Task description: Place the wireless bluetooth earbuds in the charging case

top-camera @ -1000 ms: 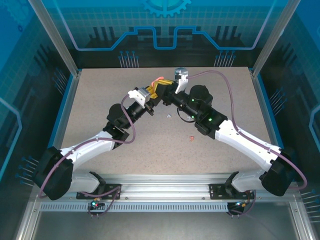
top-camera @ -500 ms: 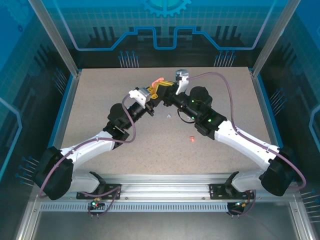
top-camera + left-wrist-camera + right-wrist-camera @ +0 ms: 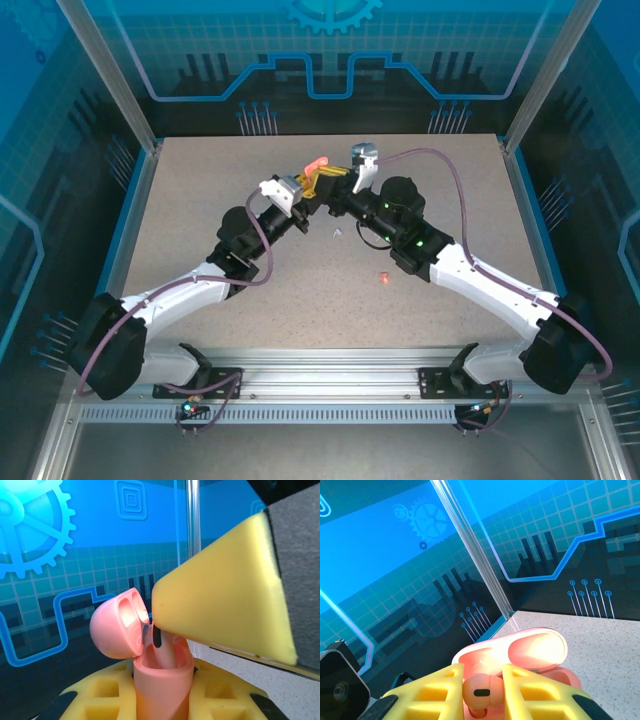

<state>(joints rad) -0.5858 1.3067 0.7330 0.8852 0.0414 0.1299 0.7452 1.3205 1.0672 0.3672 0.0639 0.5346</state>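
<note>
Grip: we see left tool (image 3: 164, 696) clamped on open case (image 3: 162, 676) | right tool (image 3: 480, 693) pinching pink earbud (image 3: 481, 687) | Relation: earbud at case's 12 o'clock, stem down at its mouth | we judge right arm leads

Pink case (image 3: 162, 680), bottom off-frame.

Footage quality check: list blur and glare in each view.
Left wrist: the near yellow finger is soft-edged and bright. Right wrist: glare washes the pink charging case lid; the earbud is readable. Top external: even light, crisp.
</note>
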